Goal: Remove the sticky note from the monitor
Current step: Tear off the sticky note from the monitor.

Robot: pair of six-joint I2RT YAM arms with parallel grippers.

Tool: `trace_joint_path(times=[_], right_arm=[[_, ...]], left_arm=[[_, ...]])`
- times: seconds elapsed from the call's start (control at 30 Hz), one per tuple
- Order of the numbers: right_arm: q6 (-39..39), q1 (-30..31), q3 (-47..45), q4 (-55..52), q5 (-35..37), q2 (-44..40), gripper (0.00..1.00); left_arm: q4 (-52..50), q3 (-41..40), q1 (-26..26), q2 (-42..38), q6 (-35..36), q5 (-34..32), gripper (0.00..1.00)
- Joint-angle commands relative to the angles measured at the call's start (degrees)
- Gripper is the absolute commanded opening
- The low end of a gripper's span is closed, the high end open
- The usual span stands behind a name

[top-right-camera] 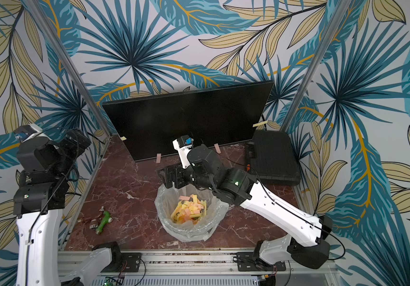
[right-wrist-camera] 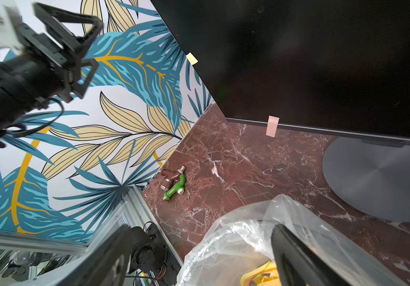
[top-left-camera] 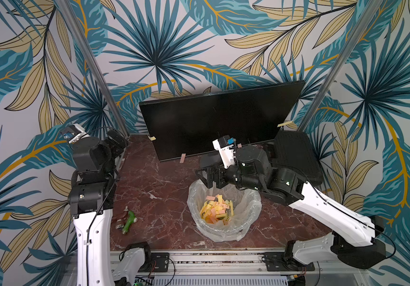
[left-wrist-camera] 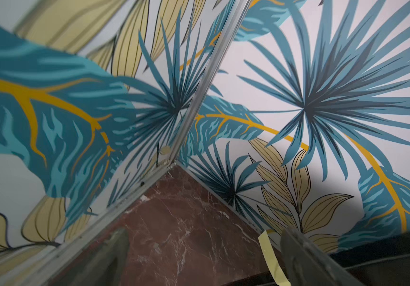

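Over on the left, the left gripper (right-wrist-camera: 94, 45) hangs raised near the back corner, jaws spread wide with nothing between them. Its wrist view shows a yellow sticky note (left-wrist-camera: 272, 260) just beside one finger (left-wrist-camera: 303, 255); whether they touch, I cannot tell. Down on the marble table (top-left-camera: 154, 188), near the left arm, lies a green-handled tool (top-left-camera: 129, 221).

Moving along, that yellow note clings low on the left edge of the monitor (top-left-camera: 218, 118). A pink sticky note (top-left-camera: 183, 158) hangs off the bottom edge, just right of the lower left corner. The monitor itself stands at the back of the table, screen dark, on a round grey base (right-wrist-camera: 382, 180).

In front of it sits a bin (top-left-camera: 194, 198) lined with clear plastic, holding a heap of yellow, orange and pink paper strips (top-left-camera: 217, 209). The right gripper (top-left-camera: 202, 178) hovers over the bin's far rim, jaws parted wide, gripping nothing.

Behind the right wrist a second pink note (top-right-camera: 217, 148) peeks out at the monitor's bottom edge. A second yellow note (top-left-camera: 284, 123) juts from its right edge. Far right, a black ribbed box (top-left-camera: 295, 158) rests just beside the monitor.
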Motion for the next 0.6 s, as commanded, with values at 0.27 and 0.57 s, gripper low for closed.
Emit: trace_joint_path(times=[0.27, 0.57], right_arm=[[0.2, 0.3, -2.6, 0.3, 0.5, -1.4, 0.91], [0.8, 0.3, -4.5, 1.5, 0.9, -1.5, 0.91]], left_arm=[[26.4, -16.5, 4.4, 4.0, -35.1, 28.7, 1.00], [41.5, -20.1, 4.2, 10.1, -48.7, 34.3, 1.00]])
